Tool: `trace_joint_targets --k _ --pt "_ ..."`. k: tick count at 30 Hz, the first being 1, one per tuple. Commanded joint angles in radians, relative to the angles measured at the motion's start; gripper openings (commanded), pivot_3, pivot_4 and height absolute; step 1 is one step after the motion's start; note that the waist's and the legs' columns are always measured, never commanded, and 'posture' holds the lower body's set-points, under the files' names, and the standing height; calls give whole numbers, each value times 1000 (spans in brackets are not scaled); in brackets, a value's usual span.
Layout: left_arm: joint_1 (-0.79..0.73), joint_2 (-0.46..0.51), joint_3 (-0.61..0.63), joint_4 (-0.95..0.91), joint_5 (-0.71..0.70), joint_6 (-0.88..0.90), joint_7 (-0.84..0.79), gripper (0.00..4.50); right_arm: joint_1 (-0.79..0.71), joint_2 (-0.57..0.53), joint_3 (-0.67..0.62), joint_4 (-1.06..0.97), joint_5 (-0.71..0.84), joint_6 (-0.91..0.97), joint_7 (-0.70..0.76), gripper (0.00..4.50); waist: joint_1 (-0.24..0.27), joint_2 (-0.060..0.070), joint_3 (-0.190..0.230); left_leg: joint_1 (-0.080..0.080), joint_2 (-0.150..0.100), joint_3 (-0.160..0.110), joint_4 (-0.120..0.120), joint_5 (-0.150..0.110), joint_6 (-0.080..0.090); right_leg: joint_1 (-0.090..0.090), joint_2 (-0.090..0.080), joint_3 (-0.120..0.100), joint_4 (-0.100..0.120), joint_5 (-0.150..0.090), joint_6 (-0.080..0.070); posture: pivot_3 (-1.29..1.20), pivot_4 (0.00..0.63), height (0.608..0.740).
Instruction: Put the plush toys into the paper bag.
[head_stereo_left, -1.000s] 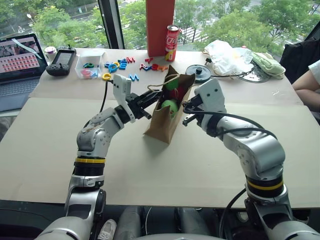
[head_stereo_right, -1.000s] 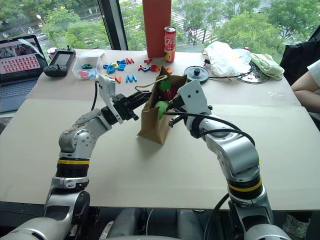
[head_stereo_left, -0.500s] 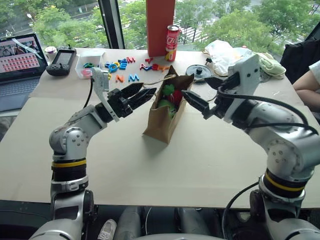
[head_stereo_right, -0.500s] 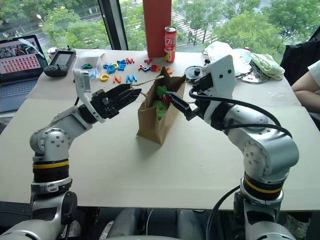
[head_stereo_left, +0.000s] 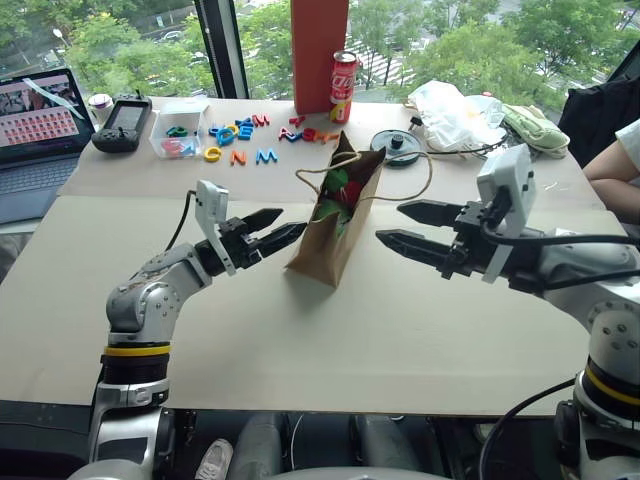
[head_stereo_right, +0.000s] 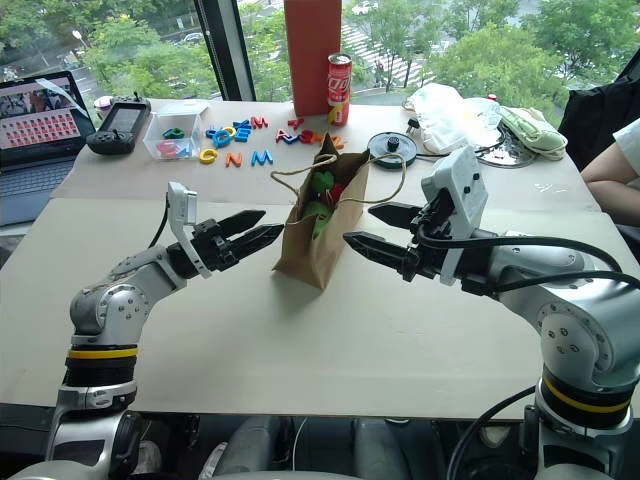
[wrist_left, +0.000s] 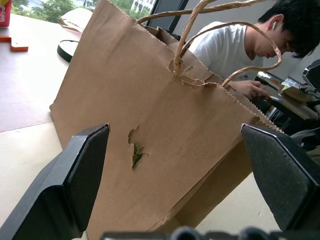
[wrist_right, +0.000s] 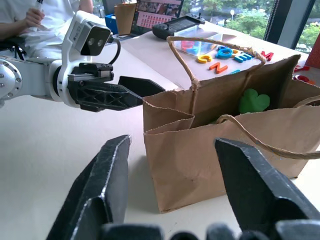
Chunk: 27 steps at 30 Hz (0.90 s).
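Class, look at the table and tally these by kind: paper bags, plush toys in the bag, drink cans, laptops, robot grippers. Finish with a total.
paper bag: 1
plush toys: 2, the green plush toy and the red plush toy
drink can: 1
laptop: 1
grippers: 2, the left gripper and the right gripper
Total: 7
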Motion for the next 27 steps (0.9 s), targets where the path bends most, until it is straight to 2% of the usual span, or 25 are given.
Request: trace_joint_targets --k 1,4,5,11,19,27 --pt "16 21 3 -7 9 -28 -30 4500 4 -11 137 55 -108 -57 -45 1247 -1 0 0 0 0 0 0 0 0 0 0 0 0 0 0 0 150 739" --pt "23 31 2 -6 12 -33 -44 4500 -43 18 256 166 -236 -83 -131 221 0 0 0 0 0 0 0 0 0 0 0 0 0 0 0 0 150 739" --pt "24 35 -3 -4 17 -38 -49 4500 -61 30 285 199 -268 -94 -147 6 0 0 0 0 0 0 1 0 0 0 0 0 0 0 0 0 150 739" --pt "17 46 -81 28 142 -164 -83 4500 -191 134 359 384 -413 -137 -246 6 1 0 0 -1 -2 1 0 0 0 -2 0 1 1 0 0 0 150 739" --pt "53 10 -169 -42 199 -208 -78 4500 -285 221 391 396 -430 -88 -254 6 2 0 0 -4 0 1 0 0 0 -4 -1 0 1 0 0 0 150 739" --pt "55 -16 -192 -65 226 -212 -33 4500 -313 315 420 433 -460 -71 -272 6 0 0 0 -3 0 1 0 0 0 -3 -1 0 2 0 0 0 150 739"
